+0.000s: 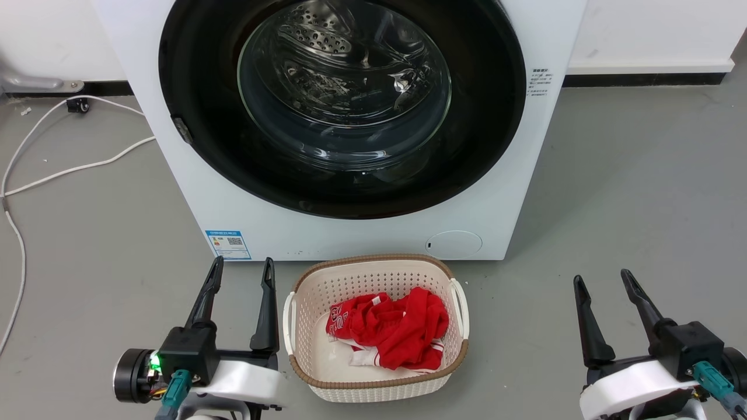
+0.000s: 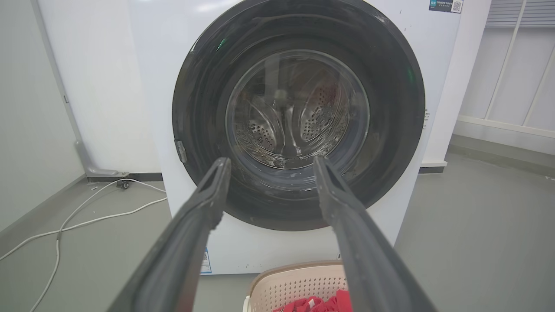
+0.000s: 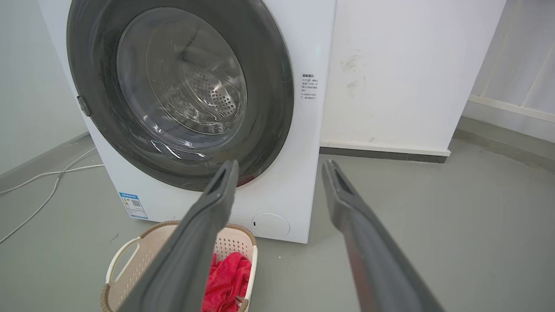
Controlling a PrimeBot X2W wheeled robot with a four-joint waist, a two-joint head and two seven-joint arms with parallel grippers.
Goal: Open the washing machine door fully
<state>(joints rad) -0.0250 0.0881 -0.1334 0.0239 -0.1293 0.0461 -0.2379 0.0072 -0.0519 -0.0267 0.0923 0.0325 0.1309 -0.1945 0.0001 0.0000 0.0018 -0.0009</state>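
The white washing machine (image 1: 373,233) stands straight ahead on the floor. Its round glossy black door (image 1: 198,87) lies flat against the front, shut, with a clear glass bowl at the centre showing the steel drum. A small dark latch tab (image 1: 182,129) sits on the door's left rim. My left gripper (image 1: 242,271) is open at the lower left, well short of the machine, nothing between its fingers. My right gripper (image 1: 602,279) is open at the lower right, also empty. In the wrist views the door (image 2: 390,108) (image 3: 269,86) is some way beyond each gripper (image 2: 270,164) (image 3: 281,167).
A beige perforated laundry basket (image 1: 376,392) holding red clothes (image 1: 397,329) sits on the floor between my grippers, right in front of the machine. White cables (image 1: 70,169) trail over the grey floor at the left. A white wall (image 3: 412,73) runs behind on the right.
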